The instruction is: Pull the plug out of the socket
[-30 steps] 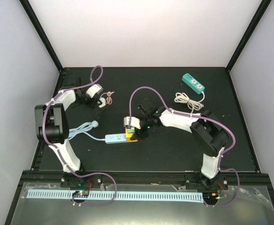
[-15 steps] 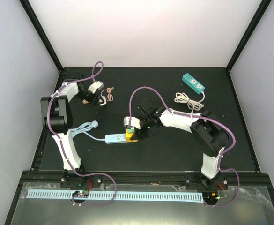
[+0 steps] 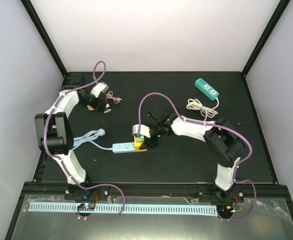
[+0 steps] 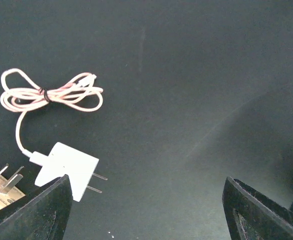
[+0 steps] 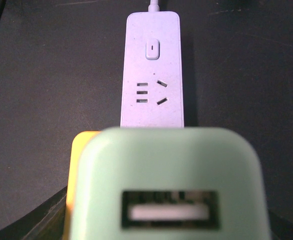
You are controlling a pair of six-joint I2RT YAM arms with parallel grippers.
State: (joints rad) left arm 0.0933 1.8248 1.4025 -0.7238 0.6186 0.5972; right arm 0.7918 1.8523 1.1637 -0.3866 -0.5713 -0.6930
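Note:
A white power strip (image 3: 122, 148) (image 5: 153, 75) lies left of centre, with a yellow adapter (image 3: 140, 146) (image 5: 78, 170) at its right end. A mint-green USB plug (image 3: 137, 131) (image 5: 166, 185) sits right against that adapter, filling the lower right wrist view. My right gripper (image 3: 147, 133) is shut on it. I cannot tell whether its prongs are still seated. At the back left, my left gripper (image 3: 100, 102) (image 4: 146, 215) hangs open over bare mat. A white two-prong plug (image 4: 66, 167) with a bundled pink cable (image 4: 51, 92) lies loose beside its left finger (image 4: 36, 210).
A teal power strip (image 3: 207, 89) and its coiled white cord (image 3: 201, 107) lie at the back right. The white strip's cord runs left to a round end (image 3: 100, 132). A beige plug (image 4: 1, 187) shows at the lower left edge of the left wrist view.
The left gripper has gone from shut to open, letting go of the white plug, and the arm shifted slightly toward the back. The right arm and green plug have not moved.

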